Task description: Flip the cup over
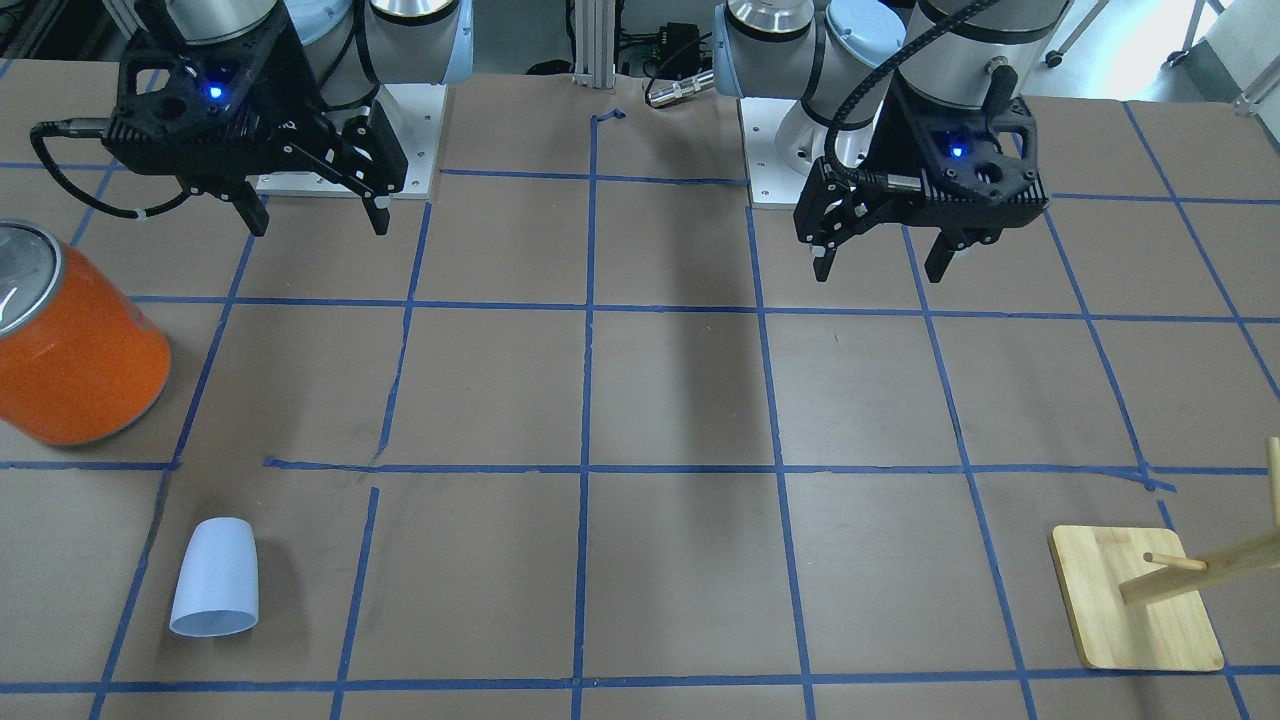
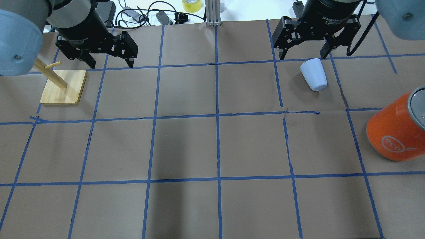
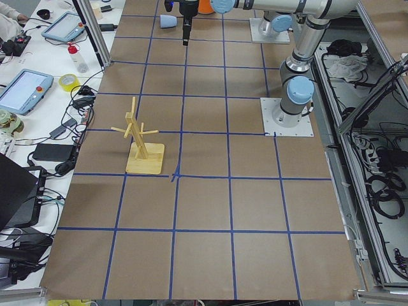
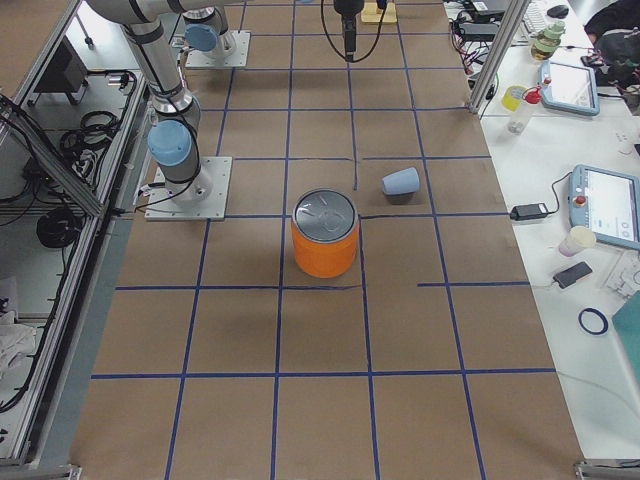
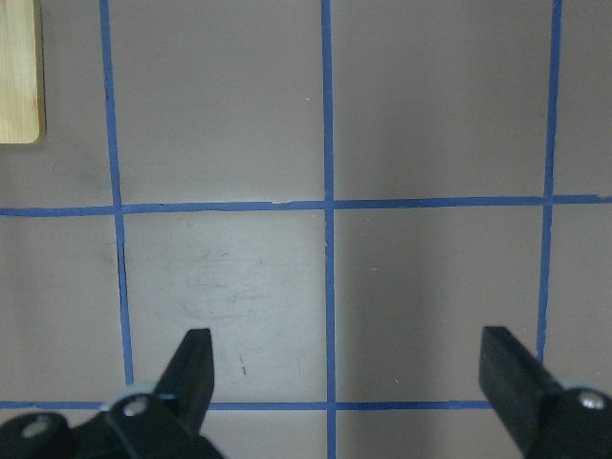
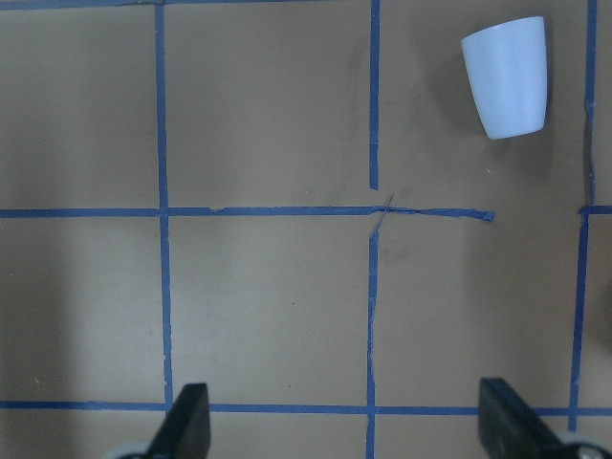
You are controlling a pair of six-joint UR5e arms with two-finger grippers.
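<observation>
Both grippers stand wide open and hold nothing. The right gripper [image 1: 318, 222] hangs above the table with its fingers pointing straight down, and the left gripper [image 1: 880, 268] does the same on the other side. Each wrist view shows bare paper between the two fingertips.

The table [image 1: 680, 400] is covered in brown paper marked into squares by blue tape. Along its far edge runs a side bench [image 3: 38, 115] with screens, cables and a yellow tape roll [image 2: 192, 5].

There is one cup [image 1: 215, 578], pale lavender-blue, lying on its side on the right arm's half, its wider rim pointing away from the robot's base. In the right wrist view it sits ahead of the fingers and off to one side, not between them. One orange can [image 1: 80, 340] with a silver top stands upright near it, closer to the table's end. One wooden peg rack [image 3: 141, 143] on a square base stands on the left arm's half.

Two arms reach out over the table from their white base plates.
</observation>
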